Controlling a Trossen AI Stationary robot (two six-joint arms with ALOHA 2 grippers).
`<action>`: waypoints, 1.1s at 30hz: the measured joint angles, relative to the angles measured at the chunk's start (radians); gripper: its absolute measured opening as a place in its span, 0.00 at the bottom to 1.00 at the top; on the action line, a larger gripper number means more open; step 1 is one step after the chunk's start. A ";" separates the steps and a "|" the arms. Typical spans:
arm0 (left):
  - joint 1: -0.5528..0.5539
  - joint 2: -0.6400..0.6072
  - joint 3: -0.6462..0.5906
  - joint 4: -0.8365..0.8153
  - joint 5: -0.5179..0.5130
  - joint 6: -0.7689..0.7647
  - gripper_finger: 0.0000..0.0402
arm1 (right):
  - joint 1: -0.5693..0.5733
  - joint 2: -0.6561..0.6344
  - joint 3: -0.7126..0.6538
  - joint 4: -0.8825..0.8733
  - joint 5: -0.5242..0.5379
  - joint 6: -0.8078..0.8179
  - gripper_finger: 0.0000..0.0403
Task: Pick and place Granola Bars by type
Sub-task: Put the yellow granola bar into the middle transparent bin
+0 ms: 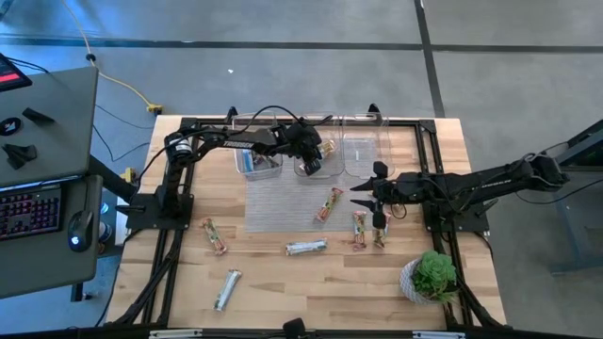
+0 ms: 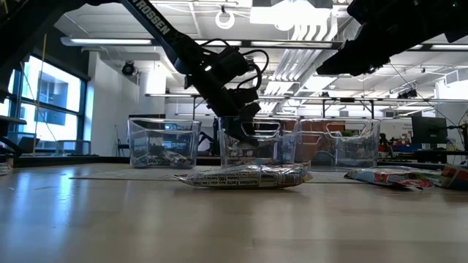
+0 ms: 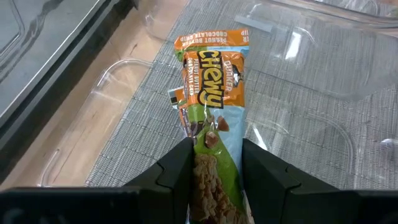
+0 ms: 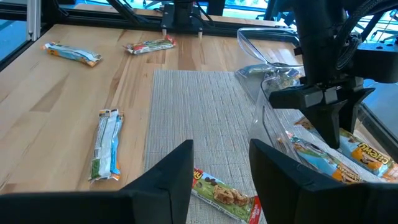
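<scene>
My left gripper point(image 1: 309, 151) reaches down into the middle clear bin point(image 1: 317, 171) and is shut on an orange-green-blue granola bar point(image 3: 211, 87). Another similar bar point(image 4: 367, 155) lies on that bin's floor. The left bin point(image 1: 257, 162) holds blue-wrapped bars. My right gripper point(image 1: 361, 194) hovers open over the grey mat point(image 1: 283, 202), near a red-green bar point(image 1: 329, 204) that lies flat. More bars lie flat on the wood: two point(image 1: 359, 229) point(image 1: 379, 229) under the right arm, a silver one point(image 1: 306, 248), another silver one point(image 1: 228, 287) and a colourful one point(image 1: 214, 235). My left gripper pinches the granola bar between its two fingers point(image 3: 177, 168), on the wrapper's green part point(image 3: 211, 155), with the fingers lying along the bar. The fingers point down into the bin from above. The bar's orange end point(image 3: 211, 40) sticks out past the fingertips; whether it rests on the bin floor, I cannot tell.
Three clear bins stand in a row at the mat's far edge; the right one point(image 1: 367, 151) is beside the left gripper. A potted plant point(image 1: 433, 275) stands near the table's near right corner. Bare wood lies between the scattered bars at the near side.
</scene>
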 joint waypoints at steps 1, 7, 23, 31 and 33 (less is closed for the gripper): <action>0.000 0.000 0.000 0.000 0.000 0.001 0.30 | 0.000 0.000 0.000 0.000 0.000 0.000 0.35; 0.000 0.000 0.000 0.000 0.000 0.016 0.36 | 0.000 0.000 0.000 0.000 0.000 0.000 0.35; 0.000 -0.033 0.047 -0.067 -0.012 0.019 0.50 | 0.000 0.000 0.000 0.000 0.020 -0.001 0.35; 0.000 -0.105 0.283 -0.394 0.029 0.067 0.50 | 0.000 -0.001 0.004 -0.147 0.020 0.055 0.35; 0.000 -0.120 0.365 -0.488 0.027 0.077 0.50 | 0.000 0.000 0.030 -0.271 0.029 0.097 0.35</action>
